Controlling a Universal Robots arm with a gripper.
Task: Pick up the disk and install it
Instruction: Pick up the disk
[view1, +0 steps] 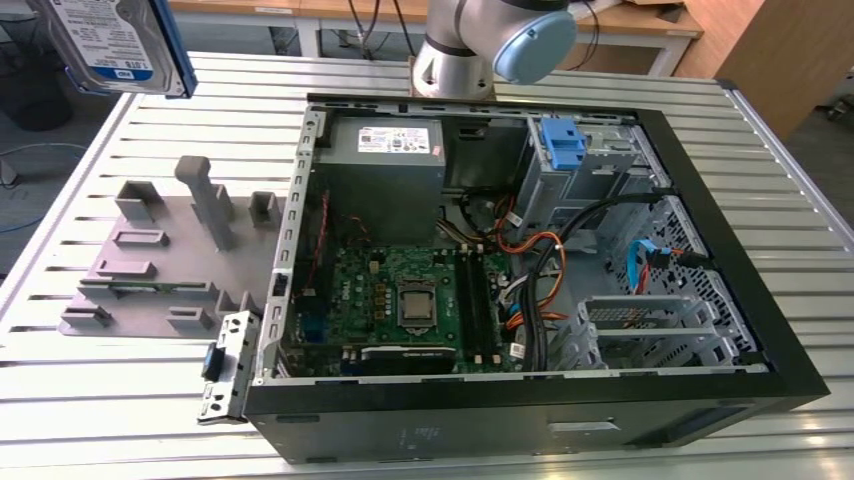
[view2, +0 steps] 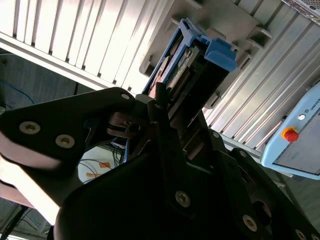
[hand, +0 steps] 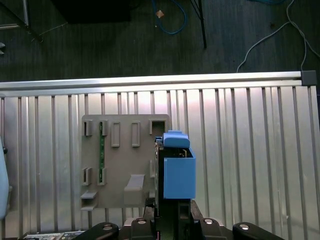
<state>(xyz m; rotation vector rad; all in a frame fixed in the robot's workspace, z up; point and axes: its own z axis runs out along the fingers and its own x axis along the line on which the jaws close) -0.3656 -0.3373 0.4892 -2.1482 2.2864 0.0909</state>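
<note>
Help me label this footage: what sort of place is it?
Probably a robotics lab bench: an open PC case on a slatted metal table, a robot arm, a disk in the claw.

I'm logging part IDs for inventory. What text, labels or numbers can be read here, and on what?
Disk label, exterior view: print present, too small to read.
Power supply sticker: print present, too small to read.
Pendant, second wrist view: lettering cut off at the edge, unreadable.
Motherboard: markings too small.
</note>
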